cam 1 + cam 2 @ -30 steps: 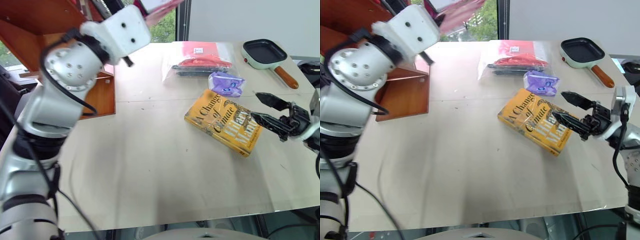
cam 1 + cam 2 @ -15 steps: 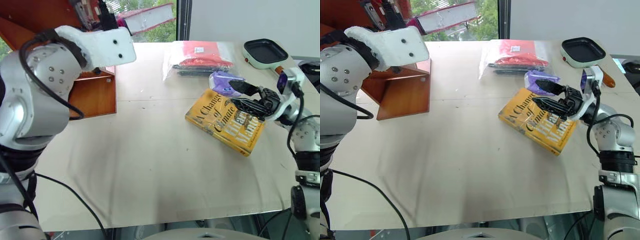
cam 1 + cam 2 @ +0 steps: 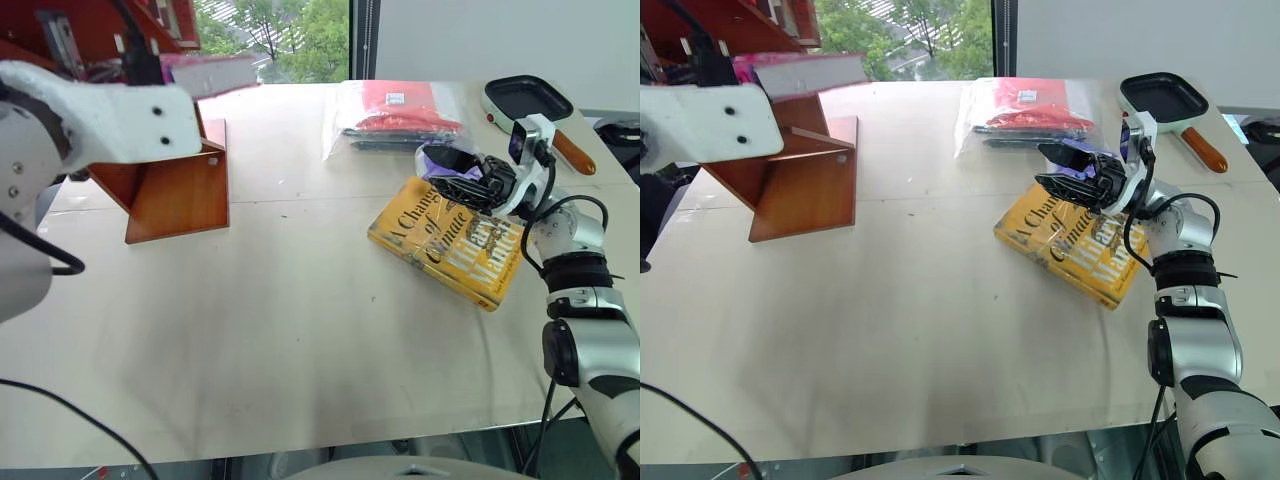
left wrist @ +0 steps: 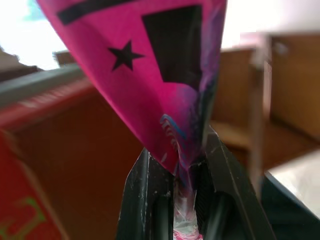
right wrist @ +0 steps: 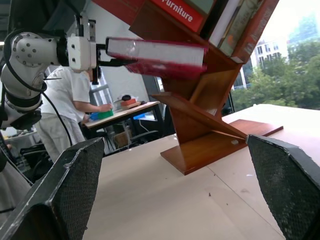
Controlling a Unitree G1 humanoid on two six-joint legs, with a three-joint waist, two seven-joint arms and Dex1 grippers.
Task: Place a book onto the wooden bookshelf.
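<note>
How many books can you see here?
At least 5: the pink book in the left hand, a yellow book on the table, several shelved books, others possibly hidden.

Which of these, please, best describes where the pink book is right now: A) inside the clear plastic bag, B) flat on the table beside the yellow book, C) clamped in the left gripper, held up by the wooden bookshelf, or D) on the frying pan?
C: the left gripper is shut on the pink book, held level beside the wooden bookshelf.

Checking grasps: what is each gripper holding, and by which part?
Left gripper pinches the pink book at one edge; right gripper is open, holding nothing.
</note>
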